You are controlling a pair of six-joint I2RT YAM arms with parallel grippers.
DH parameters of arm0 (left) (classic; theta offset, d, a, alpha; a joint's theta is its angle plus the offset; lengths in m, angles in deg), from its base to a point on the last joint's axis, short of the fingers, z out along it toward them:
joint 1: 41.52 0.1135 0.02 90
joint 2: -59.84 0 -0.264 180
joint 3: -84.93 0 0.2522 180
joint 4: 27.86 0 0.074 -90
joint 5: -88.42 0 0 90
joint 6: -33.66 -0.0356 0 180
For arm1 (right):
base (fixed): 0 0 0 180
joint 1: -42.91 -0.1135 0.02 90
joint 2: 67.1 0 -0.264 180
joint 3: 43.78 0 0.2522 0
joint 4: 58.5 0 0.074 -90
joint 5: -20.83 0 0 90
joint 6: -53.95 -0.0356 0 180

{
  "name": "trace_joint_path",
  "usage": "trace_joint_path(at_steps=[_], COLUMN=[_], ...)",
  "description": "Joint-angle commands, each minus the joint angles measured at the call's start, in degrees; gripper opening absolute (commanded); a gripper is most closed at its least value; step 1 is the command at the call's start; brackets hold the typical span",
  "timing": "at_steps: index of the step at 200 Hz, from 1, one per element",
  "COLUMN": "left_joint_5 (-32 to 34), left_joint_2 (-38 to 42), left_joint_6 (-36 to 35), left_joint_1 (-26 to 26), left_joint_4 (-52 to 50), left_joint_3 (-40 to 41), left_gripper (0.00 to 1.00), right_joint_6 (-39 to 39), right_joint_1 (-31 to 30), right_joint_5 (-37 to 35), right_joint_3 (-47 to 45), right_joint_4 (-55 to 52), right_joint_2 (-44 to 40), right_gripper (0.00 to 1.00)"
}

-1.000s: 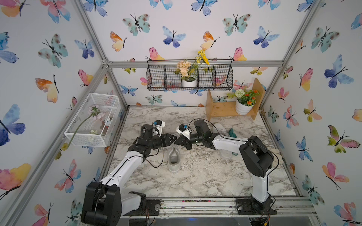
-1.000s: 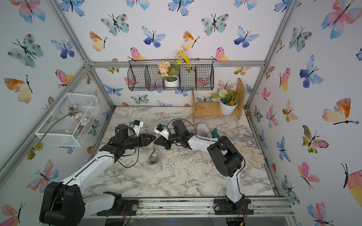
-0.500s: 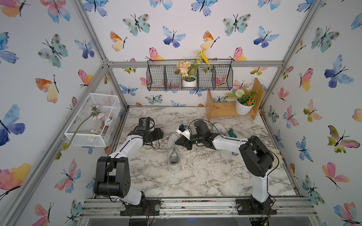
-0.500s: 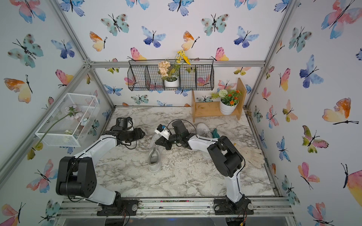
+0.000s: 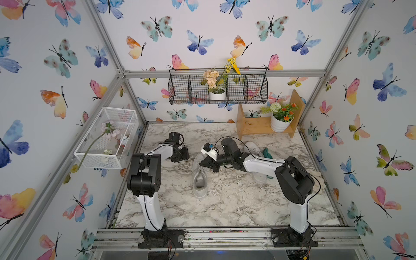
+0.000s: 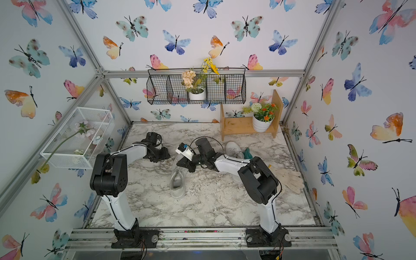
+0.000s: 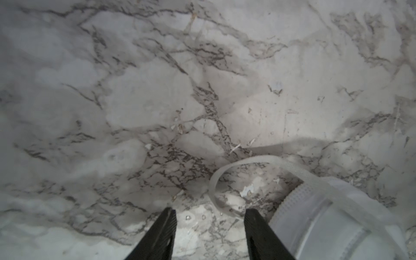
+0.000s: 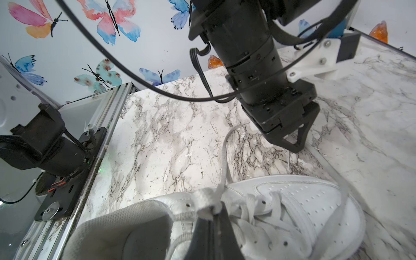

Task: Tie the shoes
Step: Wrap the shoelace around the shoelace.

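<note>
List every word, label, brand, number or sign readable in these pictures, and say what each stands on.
No text can be read in any view.
Small dark marks inside the collar of the shoe, right wrist view: too small and blurred to read.
Faint marks along the frame rail at the table's edge, right wrist view: too small to read.

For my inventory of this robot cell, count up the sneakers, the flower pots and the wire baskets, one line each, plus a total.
Sneakers: 2, near and far.
Flower pots: 2, hanging and shelved.
Wire baskets: 2, black and white.
Total: 6.
</note>
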Motion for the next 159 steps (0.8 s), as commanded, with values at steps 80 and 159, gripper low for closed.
trace_joint_path(at_steps=[80, 159], left_joint_5=[8.00, 11.48], left_joint_2=[2.37, 36.81], left_joint_6=[-0.34, 2.59], left_joint_1=[-2.07, 1.13], left_joint_4=[-0.14, -5.40], left_joint_3=[2.67, 12.98], left_gripper=[0.03, 0.00], right_joint_6=[-0.10, -5.78], right_joint_1=[-0.73, -0.65], right_joint_5=[-3.54, -10.44], right_joint_3=[-0.25, -3.20], right_joint_4=[-0.54, 0.26], right_joint_2=[-2.12, -6.12], right_gripper=[0.02, 0.02])
